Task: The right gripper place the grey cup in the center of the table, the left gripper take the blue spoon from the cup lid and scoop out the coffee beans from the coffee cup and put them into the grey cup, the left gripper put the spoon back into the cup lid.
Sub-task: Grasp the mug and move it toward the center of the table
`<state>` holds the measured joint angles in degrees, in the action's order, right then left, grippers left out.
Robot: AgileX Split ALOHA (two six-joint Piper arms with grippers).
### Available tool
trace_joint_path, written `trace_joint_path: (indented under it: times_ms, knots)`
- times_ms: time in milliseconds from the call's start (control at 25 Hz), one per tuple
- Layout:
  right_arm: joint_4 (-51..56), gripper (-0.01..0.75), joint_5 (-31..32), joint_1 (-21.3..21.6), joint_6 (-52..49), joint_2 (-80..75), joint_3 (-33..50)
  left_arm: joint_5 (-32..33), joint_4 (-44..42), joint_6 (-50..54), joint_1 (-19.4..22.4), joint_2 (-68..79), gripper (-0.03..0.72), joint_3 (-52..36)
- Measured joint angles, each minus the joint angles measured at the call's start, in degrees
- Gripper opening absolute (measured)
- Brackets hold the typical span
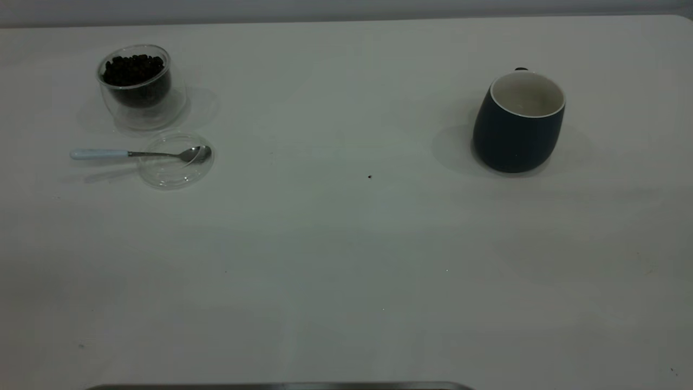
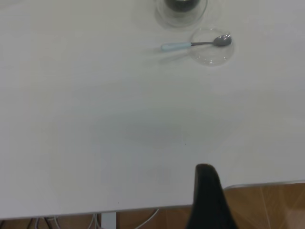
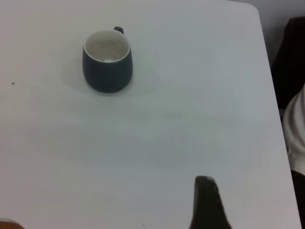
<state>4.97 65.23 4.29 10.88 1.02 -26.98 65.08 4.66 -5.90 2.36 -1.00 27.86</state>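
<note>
The grey cup (image 1: 518, 122) stands upright on the right side of the table, handle turned to the far side; the right wrist view also shows the grey cup (image 3: 107, 61). At the far left the coffee cup (image 1: 135, 81) holds the coffee beans (image 1: 132, 69). Just in front of it lies the cup lid (image 1: 176, 161), with the bowl of the blue spoon (image 1: 135, 154) resting in it and the handle pointing left. Neither gripper shows in the exterior view. My left gripper (image 2: 207, 200) hangs by the table's edge, far from the blue spoon (image 2: 195, 45). My right gripper (image 3: 206, 202) is well short of the grey cup.
The white table (image 1: 346, 260) has a small dark speck (image 1: 370, 176) near its middle. A wooden floor (image 2: 271, 205) and cables lie past the table's edge. A dark shape (image 3: 290, 57) stands beyond the table's rounded corner.
</note>
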Motion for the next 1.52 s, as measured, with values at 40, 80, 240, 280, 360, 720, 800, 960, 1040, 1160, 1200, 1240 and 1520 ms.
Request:
trace_joint_path:
  times_ms: [40, 80, 240, 280, 360, 720, 800, 960, 1040, 1160, 1200, 1240, 1520]
  knots:
    - [0.00, 0.459, 0.00, 0.00, 0.00, 0.00, 0.00, 0.00, 0.00, 0.00, 0.00, 0.00, 0.569, 0.00]
    - [0.16, 0.459, 0.00, 0.00, 0.00, 0.00, 0.00, 0.00, 0.00, 0.00, 0.00, 0.00, 0.569, 0.00]
    - [1.31, 0.459, 0.00, 0.00, 0.00, 0.00, 0.00, 0.00, 0.00, 0.00, 0.00, 0.00, 0.569, 0.00]
    - [1.31, 0.459, 0.00, 0.00, 0.00, 0.00, 0.00, 0.00, 0.00, 0.00, 0.00, 0.00, 0.569, 0.00]
    - [2.28, 0.459, 0.00, 0.00, 1.82, -0.27, 0.00, 0.00, 0.00, 0.00, 0.00, 0.00, 0.569, 0.00]
    - [2.79, 0.459, -3.90, 0.00, 14.59, -24.15, -5.10, 0.00, 0.00, 0.00, 0.00, 0.00, 0.569, 0.00]
    - [1.00, 0.459, -8.71, 0.00, 16.87, -31.66, -5.17, 0.00, 0.00, 0.00, 0.00, 0.00, 0.569, 0.00]
    - [-1.60, 0.459, -22.75, 0.00, 22.05, -48.53, -5.22, 0.00, 0.00, 0.00, 0.00, 0.00, 0.569, 0.00]
    - [-2.62, 0.459, -29.92, 0.00, 25.13, -56.49, -5.22, 0.00, 0.00, 0.00, 0.00, 0.00, 0.569, 0.00]
    - [-4.17, 0.459, -41.45, 0.00, 28.88, -67.74, -5.22, 0.00, 0.00, 0.00, 0.00, 0.00, 0.569, 0.00]
    - [-4.41, 0.459, -45.57, 0.00, 29.86, -70.47, -5.22, 0.00, 0.00, 0.00, 0.00, 0.00, 0.569, 0.00]
    - [-4.55, 0.459, -48.53, 0.00, 30.99, -73.58, -5.34, 0.00, 0.00, 0.00, 0.00, 0.00, 0.569, 0.00]
    - [-4.97, 0.459, -52.85, 0.00, 36.87, -94.17, -15.15, 0.00, 0.00, 0.00, 0.00, 0.00, 0.569, 0.00]
